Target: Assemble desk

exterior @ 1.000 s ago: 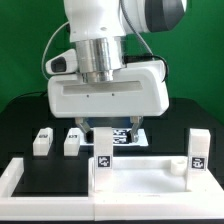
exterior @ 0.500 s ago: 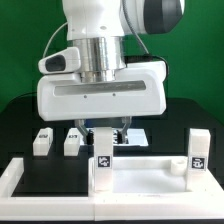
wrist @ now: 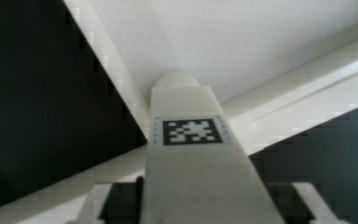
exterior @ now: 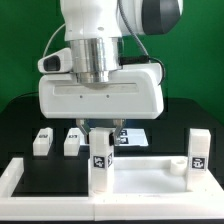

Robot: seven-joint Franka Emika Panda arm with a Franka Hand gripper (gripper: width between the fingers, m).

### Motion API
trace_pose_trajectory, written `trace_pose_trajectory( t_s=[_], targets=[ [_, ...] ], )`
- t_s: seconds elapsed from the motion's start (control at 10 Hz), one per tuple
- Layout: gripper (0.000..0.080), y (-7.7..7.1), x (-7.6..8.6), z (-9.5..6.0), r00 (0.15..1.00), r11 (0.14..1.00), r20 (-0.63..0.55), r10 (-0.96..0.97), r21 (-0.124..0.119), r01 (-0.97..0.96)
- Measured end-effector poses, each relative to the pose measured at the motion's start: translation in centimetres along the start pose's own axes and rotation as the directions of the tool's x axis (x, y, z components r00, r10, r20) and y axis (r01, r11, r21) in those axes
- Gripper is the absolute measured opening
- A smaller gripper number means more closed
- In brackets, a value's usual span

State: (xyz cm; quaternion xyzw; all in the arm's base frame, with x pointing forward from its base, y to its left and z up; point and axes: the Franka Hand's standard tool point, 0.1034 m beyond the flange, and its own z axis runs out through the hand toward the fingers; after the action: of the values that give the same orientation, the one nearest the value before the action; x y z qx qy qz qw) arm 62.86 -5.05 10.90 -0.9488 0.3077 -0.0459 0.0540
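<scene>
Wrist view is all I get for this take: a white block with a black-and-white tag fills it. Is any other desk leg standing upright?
Observer: Yes. The exterior view shows a second white plastic block leg upright at that view's right, well apart from the tagged leg below the gripper.
Operator: Any legs off on their own?
Observer: Two. A short white leg and a neighbouring leg rest side by side on the black mat at the exterior view's left.
</scene>
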Motion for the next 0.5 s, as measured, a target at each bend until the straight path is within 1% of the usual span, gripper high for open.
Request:
trace_pose_trajectory(
  t_s=[0.1, 0.2, 0.3, 0.4, 0.5],
  targets=[
    [0.0293, -0.01, 0.07, 0.05, 0.986, 0.986, 0.000, 0.168, 0.000, -0.168],
    [0.0293, -0.01, 0.01, 0.07, 0.949, 0.949, 0.012, 0.314, 0.004, -0.314],
    [0.0293, -0.16, -0.27, 0.13, 0.879, 0.880, 0.038, 0.474, 0.001, -0.475],
    [0.0293, -0.16, -0.25, 0.16, 0.800, 0.801, 0.060, 0.596, 0.013, -0.598],
    [0.0293, -0.07, -0.21, 0.16, 0.797, 0.798, 0.065, 0.601, 0.016, -0.603]
  ],
)
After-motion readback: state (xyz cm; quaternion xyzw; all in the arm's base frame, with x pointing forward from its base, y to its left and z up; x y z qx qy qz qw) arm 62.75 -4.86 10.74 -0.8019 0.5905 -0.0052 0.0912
